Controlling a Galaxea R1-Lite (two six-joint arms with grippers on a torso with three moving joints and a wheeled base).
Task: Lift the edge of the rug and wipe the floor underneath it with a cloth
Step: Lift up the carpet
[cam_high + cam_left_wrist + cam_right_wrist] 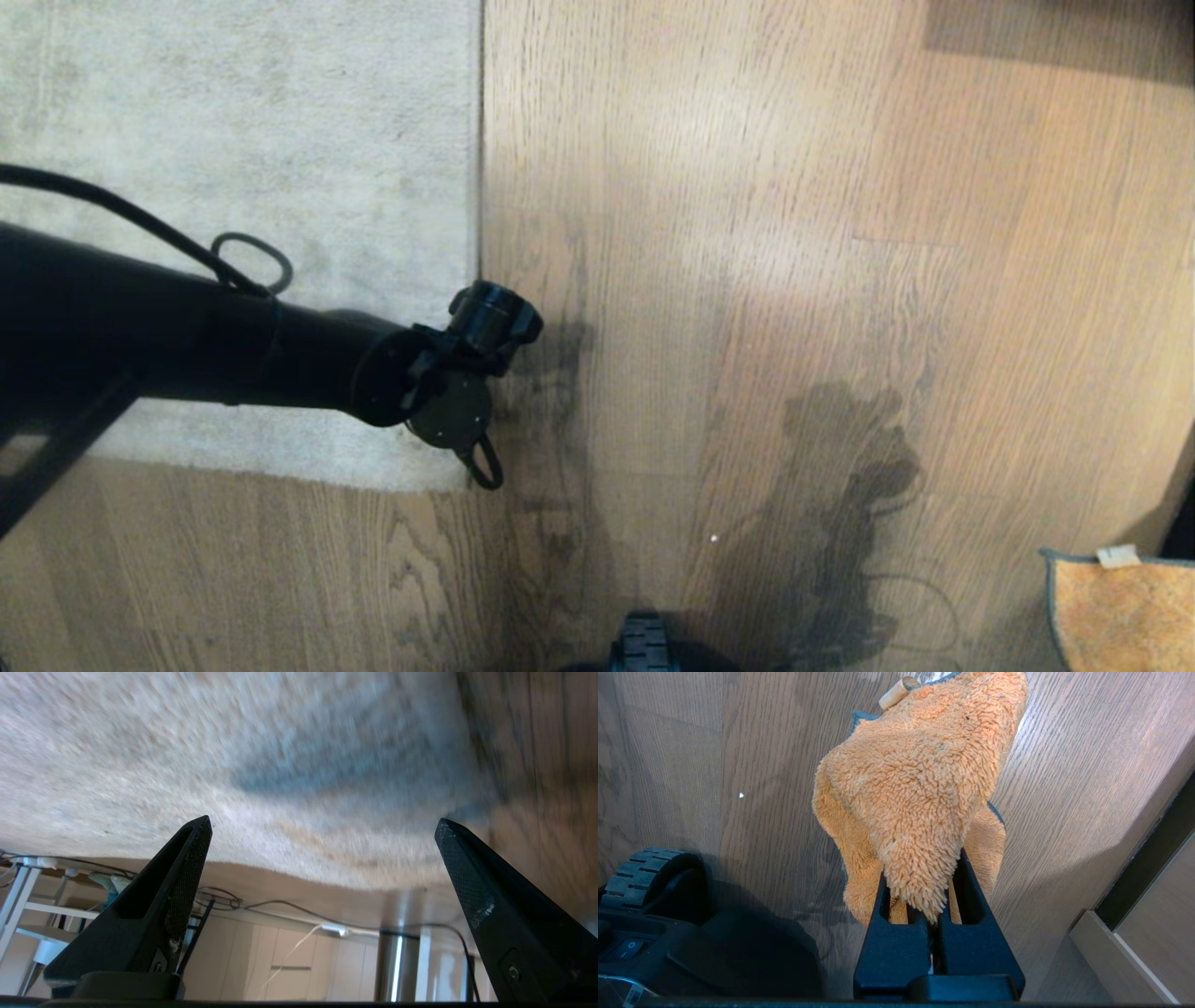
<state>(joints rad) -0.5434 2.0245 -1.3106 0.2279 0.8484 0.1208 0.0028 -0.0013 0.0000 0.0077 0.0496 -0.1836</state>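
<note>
From the head camera, the rug edge (474,187) runs straight away from the robot, ending in a square corner near the bottom of the pale pile, and the whole of it lies flat on the floor (747,233). The left arm (187,345) reaches in from the left across the rug, its wrist sitting over that border just short of the corner; the fingers themselves are hidden beneath the wrist here. At the lower right corner of the frame a piece of the cloth (1125,616) shows — orange, dark-trimmed, with a small white tag.

In the left wrist view the left gripper (322,826) stands spread wide with nothing between its two dark fingers (187,872). Grey pile fills most of what lies beyond them, with wood to one side; the picture is smeared, so whether the tips touch the rug I cannot say.

The right wrist view shows the right gripper (936,914) clamped tight on a fold of the cloth (920,779), which hangs past the fingers above the planks (1064,788) — the robot's base and a ribbed wheel (644,877) sit alongside.
</note>
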